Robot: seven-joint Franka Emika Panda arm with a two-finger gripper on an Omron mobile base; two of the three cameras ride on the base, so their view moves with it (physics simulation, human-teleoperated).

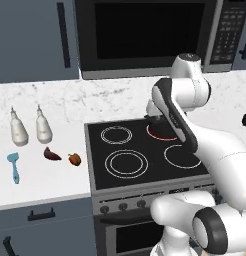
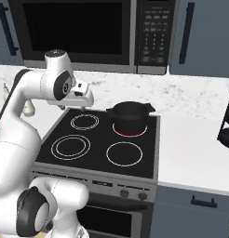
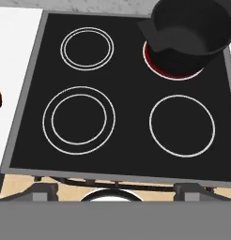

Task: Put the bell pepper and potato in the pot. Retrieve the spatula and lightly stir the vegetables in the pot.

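Black and squat, the pot (image 2: 130, 116) sat on the back right burner (image 3: 173, 70) of the stove (image 2: 88, 160), whose ring glowed red under it; the other three rings were unlit. In the hand view the pot (image 3: 192, 35) filled the upper right corner with one side handle turned toward the middle of the cooktop, and its inside looked dark with nothing to make out in it.

White tabletop (image 1: 40, 185) ran to the left of the stove. On it lay the potato (image 1: 51, 154), a dark maroon lump, and just beside it to the right the orange-red bell pepper (image 1: 74, 159), the two apart but close. The pepper was the nearer of the two to the stove's edge. Farther left lay the blue spatula (image 1: 14, 166), blade away from the robot and handle toward it. Behind these stood two white bottles (image 1: 30, 127) side by side near the marble backsplash.

The tool (image 2: 88, 100) hung by the front edge of the cooktop, near its middle, well above the rings, its jaws spread wide and holding nothing. It was well away from the pot, and well apart from the vegetables and the spatula
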